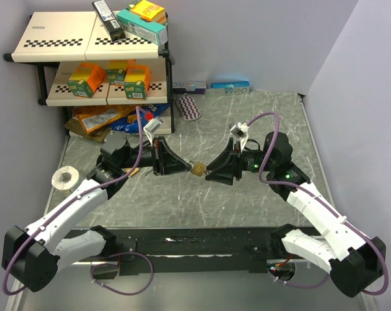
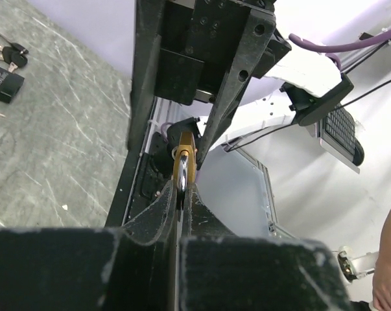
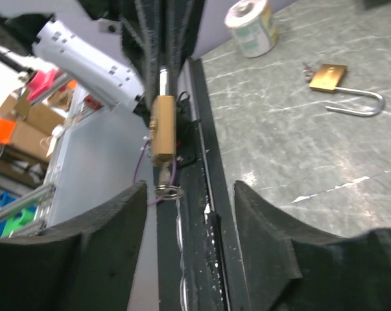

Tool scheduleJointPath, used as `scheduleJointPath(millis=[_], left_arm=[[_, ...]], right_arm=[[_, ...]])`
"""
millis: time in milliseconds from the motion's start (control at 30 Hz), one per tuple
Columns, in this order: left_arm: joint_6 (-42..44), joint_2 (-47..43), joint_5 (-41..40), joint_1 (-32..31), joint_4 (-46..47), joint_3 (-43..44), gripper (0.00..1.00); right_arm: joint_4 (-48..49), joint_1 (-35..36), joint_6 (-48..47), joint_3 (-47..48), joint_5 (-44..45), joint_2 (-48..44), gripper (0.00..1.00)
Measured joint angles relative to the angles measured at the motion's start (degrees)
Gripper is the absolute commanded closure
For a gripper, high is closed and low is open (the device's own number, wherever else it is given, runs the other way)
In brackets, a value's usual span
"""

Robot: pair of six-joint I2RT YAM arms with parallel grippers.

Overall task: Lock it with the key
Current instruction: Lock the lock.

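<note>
We hold the brass padlock (image 1: 198, 170) by its shackle in our tightly closed left gripper (image 1: 181, 166), above the counter (image 1: 247, 123). Our right gripper (image 1: 210, 172) gapes empty just beside its key (image 3: 164, 183).

You're in a robot lab: two arms (image 1: 72, 207) bolted to a grey surface (image 1: 247, 123), plain walls (image 1: 260, 39) on three sides.
</note>
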Motion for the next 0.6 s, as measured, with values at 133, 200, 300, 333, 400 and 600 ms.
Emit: scheduleJointPath(millis=[133,200,300,333,400,600], left_arm=[[-0.2,0.0,1.0,0.0,-0.1,-0.1,0.99],[-0.2,0.0,1.4,0.0,-0.3,-0.1,0.99],[-0.2,0.0,1.4,0.0,-0.4,-0.1,0.99],[-0.2,0.0,1.4,0.0,-0.4,-0.1,0.99],[-0.2,0.0,1.4,0.0,-0.4,-0.1,0.99],[0.3,0.1,1.4,0.2,-1.4,-0.2,0.99]], right_arm=[[1.1,0.0,0.2,0.0,-1.8,0.1,0.53],[2.1,0.0,0.3,0.1,-2.4,0.3,0.57],[3.4,0.0,0.6,0.1,-3.1,0.9,0.61],[3.7,0.0,0.8,0.1,-3.3,1.1,0.64],[3.8,0.0,0.8,0.1,-3.8,1.4,0.76],[3.8,0.0,1.2,0.0,-4.5,1.4,1.0]])
